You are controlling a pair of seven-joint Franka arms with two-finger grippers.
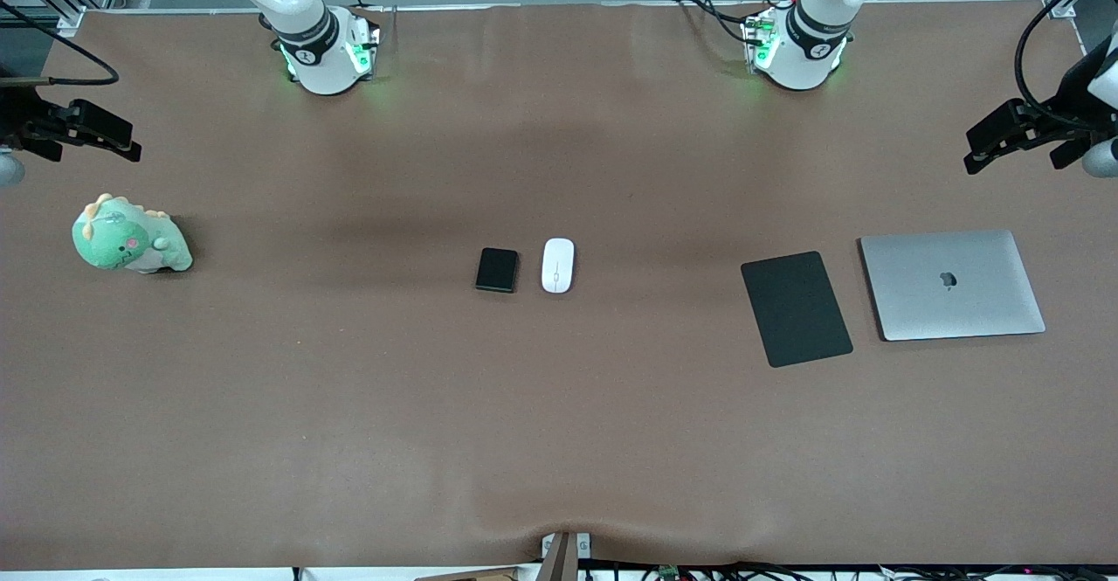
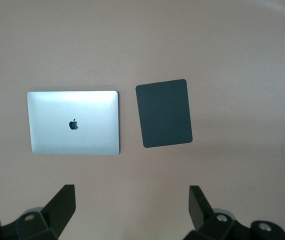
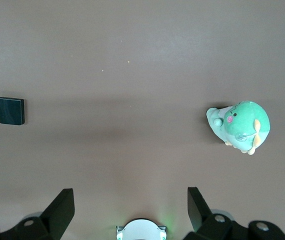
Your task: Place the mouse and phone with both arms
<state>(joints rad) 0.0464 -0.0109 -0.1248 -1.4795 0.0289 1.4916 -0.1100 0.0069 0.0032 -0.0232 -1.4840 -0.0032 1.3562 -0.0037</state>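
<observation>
Front view is showing the whole brown table (image 1: 349,406), and honestly both arms are just waiting out at the ends right now. The left gripper (image 1: 983,151) is hanging over the table edge at the left arm's end, fingers (image 2: 62,207) spread wide with nothing between them. The right gripper (image 1: 118,146) is doing the same thing over the edge at the right arm's end, jaws released and empty, fingers (image 3: 61,210) well apart in its wrist view.

The white mouse (image 1: 557,265) is sitting pretty much in the middle of the table, and the black phone (image 1: 497,269) is lying just beside it on the side toward the right arm's end, a thin gap between them, not touching. Both are lying flat.

Toward the left arm's end, a black mouse pad (image 1: 796,307) is lying flat, turned a bit askew, and a closed silver MacBook (image 1: 952,284) is sitting right beside it, closer to that end's edge. The left wrist view is looking straight down at those two, with a sliver of the mouse peeking in at the frame edge.

Near the edge at the right arm's end, a green dinosaur plush (image 1: 129,236) is sitting on the table, well apart from everything else. The right wrist view is catching it along with the phone.
</observation>
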